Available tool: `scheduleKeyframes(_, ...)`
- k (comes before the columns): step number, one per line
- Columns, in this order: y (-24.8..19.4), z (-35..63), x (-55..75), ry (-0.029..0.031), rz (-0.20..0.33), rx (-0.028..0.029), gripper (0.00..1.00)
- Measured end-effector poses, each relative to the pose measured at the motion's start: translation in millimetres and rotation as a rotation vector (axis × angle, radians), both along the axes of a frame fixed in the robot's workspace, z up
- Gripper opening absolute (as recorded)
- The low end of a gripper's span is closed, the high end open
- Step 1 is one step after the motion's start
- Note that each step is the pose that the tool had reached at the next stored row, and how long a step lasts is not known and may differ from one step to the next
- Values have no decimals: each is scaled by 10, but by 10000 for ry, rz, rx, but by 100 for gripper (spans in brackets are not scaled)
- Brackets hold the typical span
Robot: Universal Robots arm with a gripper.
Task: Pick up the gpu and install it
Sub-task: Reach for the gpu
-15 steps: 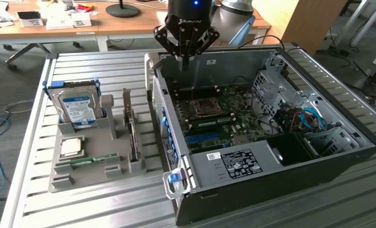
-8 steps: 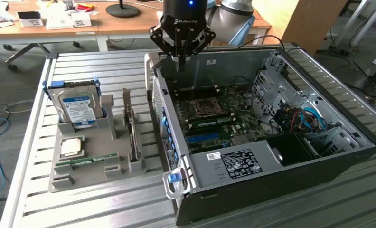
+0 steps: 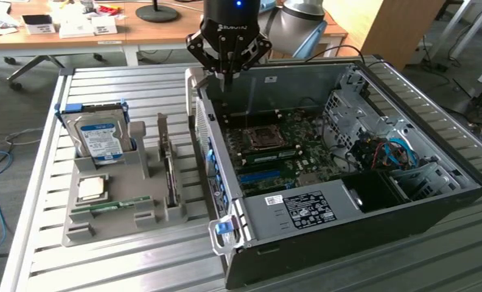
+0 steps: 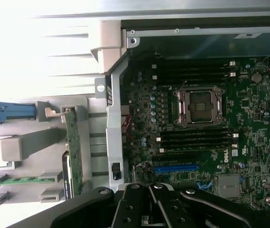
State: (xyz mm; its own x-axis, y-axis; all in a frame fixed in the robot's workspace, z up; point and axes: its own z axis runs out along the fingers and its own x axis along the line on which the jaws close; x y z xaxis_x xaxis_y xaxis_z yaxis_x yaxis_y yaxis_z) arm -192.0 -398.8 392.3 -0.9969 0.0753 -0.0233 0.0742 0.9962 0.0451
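On the tabletop (image 3: 103, 261) at the exterior view's left, a grey holder (image 3: 111, 213) carries the gpu (image 3: 170, 170), which stands on edge in the slot nearest the open case (image 3: 347, 201). Further right and higher, well apart from the gpu, the claw (image 3: 224, 76) hangs pressed together, gripping nothing. It is above the case's holder-side wall, and the arm (image 3: 298, 21) points it straight down.

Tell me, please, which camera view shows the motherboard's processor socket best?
The wrist view: it looks straight down on the processor socket, its whole frame visible. The exterior view shows the socket at a slant.
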Motion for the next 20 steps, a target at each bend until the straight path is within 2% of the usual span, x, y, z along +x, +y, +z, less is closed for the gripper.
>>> scheduleKeyframes(13,0,-1,-139,0,1,0,11)
scheduleKeyframes(20,0,-2,-257,-1,0,1,11)
